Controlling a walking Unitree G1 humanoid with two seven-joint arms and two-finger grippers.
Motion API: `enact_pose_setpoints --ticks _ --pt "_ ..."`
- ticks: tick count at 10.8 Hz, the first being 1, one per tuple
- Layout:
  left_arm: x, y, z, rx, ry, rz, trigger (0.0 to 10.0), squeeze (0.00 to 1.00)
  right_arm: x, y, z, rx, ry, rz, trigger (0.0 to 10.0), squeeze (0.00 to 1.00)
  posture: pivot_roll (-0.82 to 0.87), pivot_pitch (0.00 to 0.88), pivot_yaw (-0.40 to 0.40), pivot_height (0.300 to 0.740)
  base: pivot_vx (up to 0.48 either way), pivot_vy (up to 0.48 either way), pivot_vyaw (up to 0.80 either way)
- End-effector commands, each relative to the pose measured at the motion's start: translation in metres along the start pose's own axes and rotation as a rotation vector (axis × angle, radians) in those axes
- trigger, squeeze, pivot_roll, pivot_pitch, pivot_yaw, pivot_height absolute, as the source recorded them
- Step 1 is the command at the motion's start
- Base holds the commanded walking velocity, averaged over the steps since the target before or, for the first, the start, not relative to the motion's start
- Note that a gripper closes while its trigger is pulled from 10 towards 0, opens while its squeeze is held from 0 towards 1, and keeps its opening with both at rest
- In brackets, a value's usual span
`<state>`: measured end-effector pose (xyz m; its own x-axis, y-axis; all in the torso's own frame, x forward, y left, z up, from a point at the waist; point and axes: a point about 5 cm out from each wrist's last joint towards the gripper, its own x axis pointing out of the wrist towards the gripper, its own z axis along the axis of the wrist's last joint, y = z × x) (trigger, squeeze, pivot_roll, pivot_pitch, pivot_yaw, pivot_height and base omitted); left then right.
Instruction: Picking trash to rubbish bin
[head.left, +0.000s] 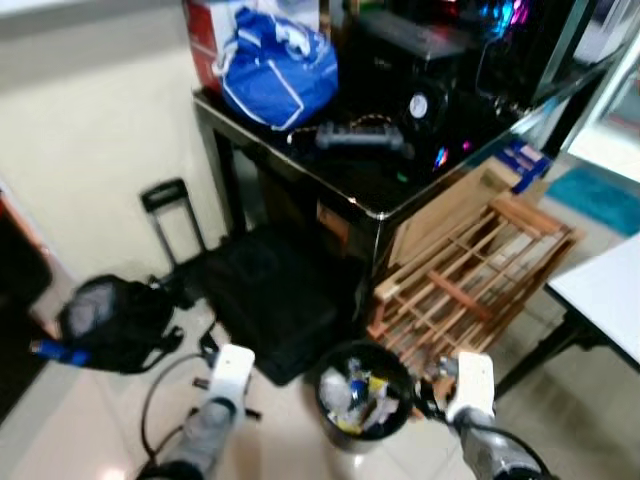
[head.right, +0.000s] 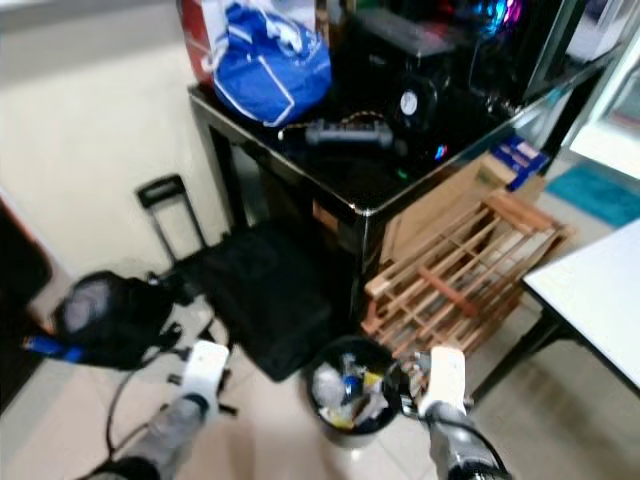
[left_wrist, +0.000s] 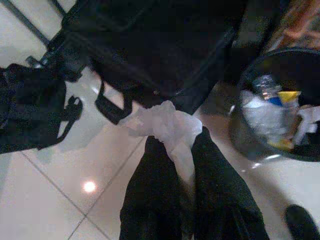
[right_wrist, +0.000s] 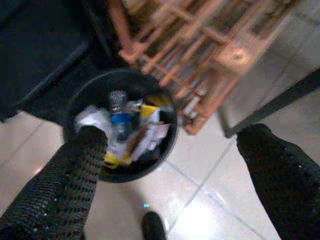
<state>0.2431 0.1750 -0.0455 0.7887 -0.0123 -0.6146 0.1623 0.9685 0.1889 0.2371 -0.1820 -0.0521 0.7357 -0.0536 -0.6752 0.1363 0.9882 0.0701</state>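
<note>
Pinched between the two black fingers of the left gripper (left_wrist: 182, 150): one crumpled white tissue (left_wrist: 162, 122), wadded, most of it bulging out past the fingertips. Jaws pressed close on it, with only the paper between them.

Right gripper (right_wrist: 165, 150): jaws spread wide, nothing between them; hovers above the rubbish bin (right_wrist: 72, 107), one finger (right_wrist: 75, 170) crossing the near rim in its wrist view, the other finger (right_wrist: 280, 165) well off to the side over bare tile.

Rubbish bin, second reference (head.left: 335, 365): round, black, standing on the pale tiled floor (head.left: 290, 425) between the two arms, already part-filled with a plastic bottle (right_wrist: 118, 107), yellow wrapper and white paper scraps.

Step in hand, as judged: carry. The tissue is held above the floor, beside the bin and not yet over its mouth. Next move calls for swinging the left arm toward the bin until the wad is above the opening, then parting the fingers; the light paper may cling to a finger or drift past the rim.

Surroundings, outward: black bag (head.left: 265, 295) lying flat just behind the bin; black backpack (head.left: 110, 320) on the floor to the robot's left; wooden rack (head.left: 470, 275) leaning by a black table (head.left: 370, 190) that bears a blue bag (head.left: 278, 70).
</note>
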Motion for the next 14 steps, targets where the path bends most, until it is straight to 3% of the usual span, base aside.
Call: enact_pose_setpoints --ticks 1,4,8,14 --pt "-0.0003 0.0001 -0.0011 -0.006 0.003 -0.005 10.0 0.0 -0.0009 0.0045 -0.0064 0.009 0.024 0.012 10.0 0.0 -0.01 0.064 0.019 0.74 0.0 0.0 -0.79" --pt "-0.0005 0.0006 -0.0017 -0.004 0.005 -0.002 10.0 0.0 -0.0007 0.0046 -0.0058 0.01 0.021 0.011 10.0 0.0 -0.01 0.065 0.019 0.74 0.0 0.0 -0.67" --pt "-0.0002 -0.0004 -0.0019 0.002 0.013 -0.007 10.0 0.0 -0.0005 0.0049 -0.0044 0.006 0.015 0.014 10.0 0.0 -0.01 0.062 0.02 0.74 0.0 0.0 0.0" --pt "-0.0005 -0.0004 -0.0032 0.014 0.021 -0.003 10.0 0.0 -0.0005 0.0051 -0.0044 0.008 0.014 0.017 10.0 0.0 -0.01 0.061 0.019 0.74 0.455 0.0 0.0"
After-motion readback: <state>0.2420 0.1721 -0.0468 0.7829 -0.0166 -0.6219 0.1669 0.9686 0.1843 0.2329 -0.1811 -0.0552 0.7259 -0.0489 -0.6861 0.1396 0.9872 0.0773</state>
